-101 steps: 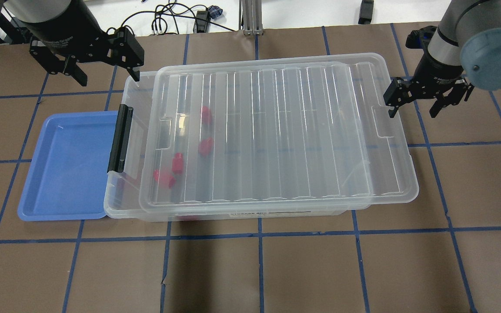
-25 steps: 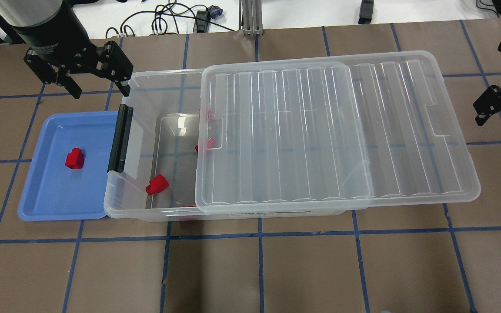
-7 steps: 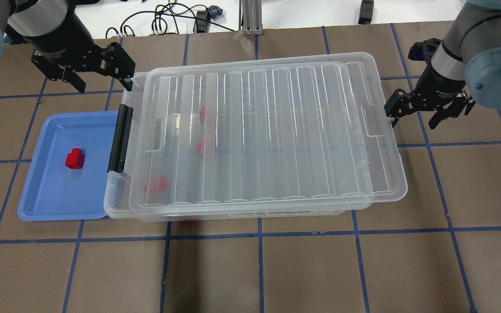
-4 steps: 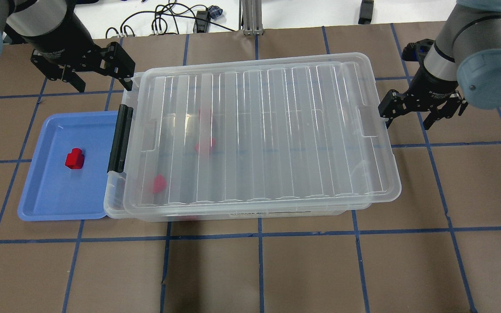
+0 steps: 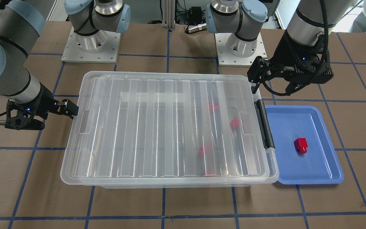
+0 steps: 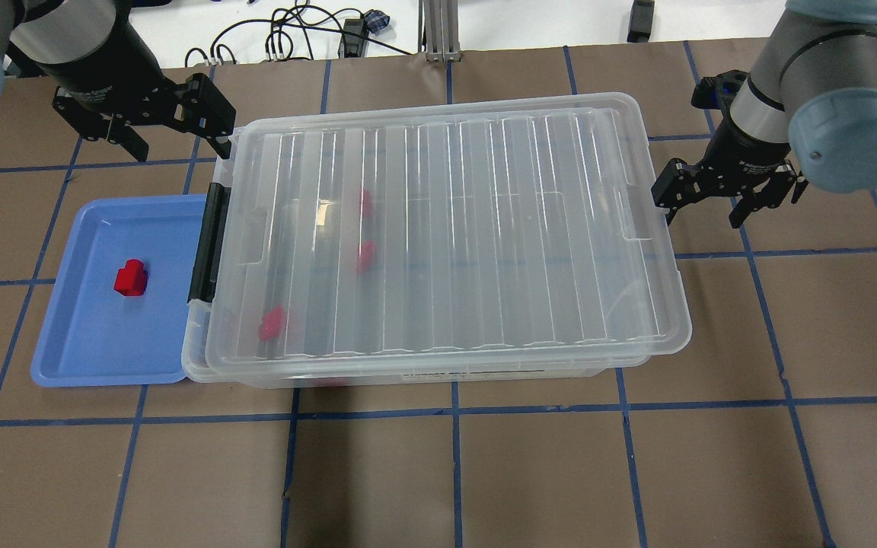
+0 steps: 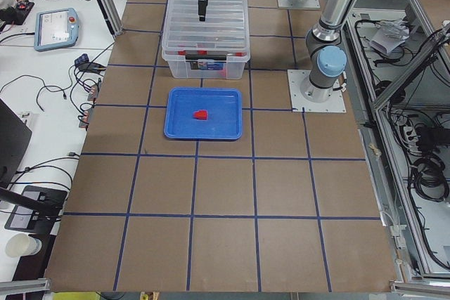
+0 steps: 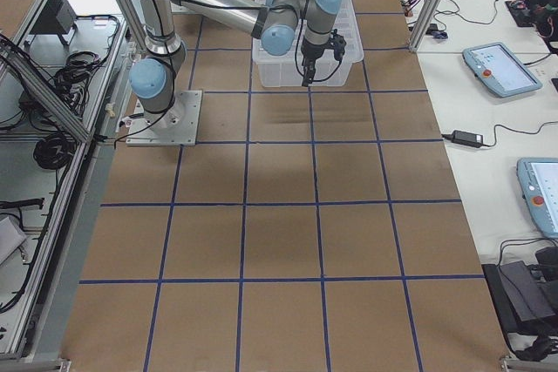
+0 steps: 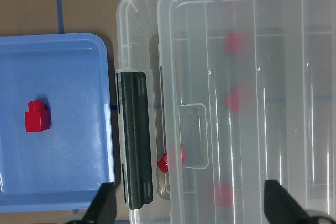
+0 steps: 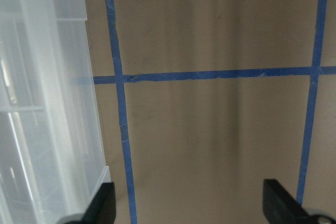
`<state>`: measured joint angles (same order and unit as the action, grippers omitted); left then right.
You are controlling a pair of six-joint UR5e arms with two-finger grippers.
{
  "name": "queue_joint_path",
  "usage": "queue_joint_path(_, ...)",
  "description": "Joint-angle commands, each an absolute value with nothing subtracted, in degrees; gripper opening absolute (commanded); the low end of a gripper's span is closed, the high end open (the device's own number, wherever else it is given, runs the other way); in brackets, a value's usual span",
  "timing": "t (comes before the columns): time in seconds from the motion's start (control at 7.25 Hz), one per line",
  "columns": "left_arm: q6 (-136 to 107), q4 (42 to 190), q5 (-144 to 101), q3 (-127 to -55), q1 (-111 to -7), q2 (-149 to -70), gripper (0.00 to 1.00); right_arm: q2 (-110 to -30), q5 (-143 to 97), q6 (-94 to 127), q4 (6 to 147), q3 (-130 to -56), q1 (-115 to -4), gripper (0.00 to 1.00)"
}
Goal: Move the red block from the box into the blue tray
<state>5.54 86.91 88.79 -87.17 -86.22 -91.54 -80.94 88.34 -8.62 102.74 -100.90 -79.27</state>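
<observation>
**One red block in the blue tray, lid lying across the box**

The red block (image 6: 131,278) sits alone in the blue tray (image 6: 103,346), toward its middle and clear of the rim. The tray lies on the desk (image 6: 484,472) against the box (image 6: 196,367) at the short end that carries the black latch (image 6: 206,243). The ribbed clear lid (image 6: 446,236) lies over the box, slightly off toward the robot's right, so a narrow strip of the box rim shows at the latch end. Four more red blocks (image 9: 233,99) show blurred through the lid, all in the half nearer the latch.

The left pincer (image 6: 180,151) hangs spread wide and empty above the box's far latch-end corner. The right pincer (image 6: 701,219) is also spread wide, gripping nothing. One finger (image 6: 664,207) is right at the lid's opposite short edge; whether it touches cannot be told.
</observation>
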Motion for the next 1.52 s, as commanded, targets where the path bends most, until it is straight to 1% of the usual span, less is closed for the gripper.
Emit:
queue_joint_path(0.0, 5.5, 86.8, 88.8, -87.2, -86.2, -91.3, 1.00, -80.9, 88.4, -8.6, 102.7, -100.8, -79.3, 1.00)
queue_joint_path(0.28, 5.4, 86.5, 88.8, -87.0, -86.2, -91.5, 1.00, -82.7, 89.4, -8.6, 102.0, -98.3, -79.2, 1.00)
queue_joint_path(0.69, 5.4, 86.5, 88.8, -87.1, -86.2, -91.6, 1.00, -92.8, 88.9, -6.1, 86.6, -90.7, -79.3, 1.00)
queue_joint_path(0.83, 5.4, 86.5, 88.8, -87.2, -86.2, -91.5, 1.00, -94.7, 88.5, -3.4, 85.0, -90.6, -79.8, 1.00)
queue_joint_path(1.1, 5.4, 86.5, 88.8, -87.2, -86.2, -91.6, 1.00, -94.4, 88.6, 4.2, 85.6, -90.8, -87.2, 1.00)
queue_joint_path(1.38, 5.4, 86.7, 88.8, -87.2, -86.1, -91.7, 1.00, -93.9, 89.2, 5.9, 85.0, -91.2, -88.7, 1.00)
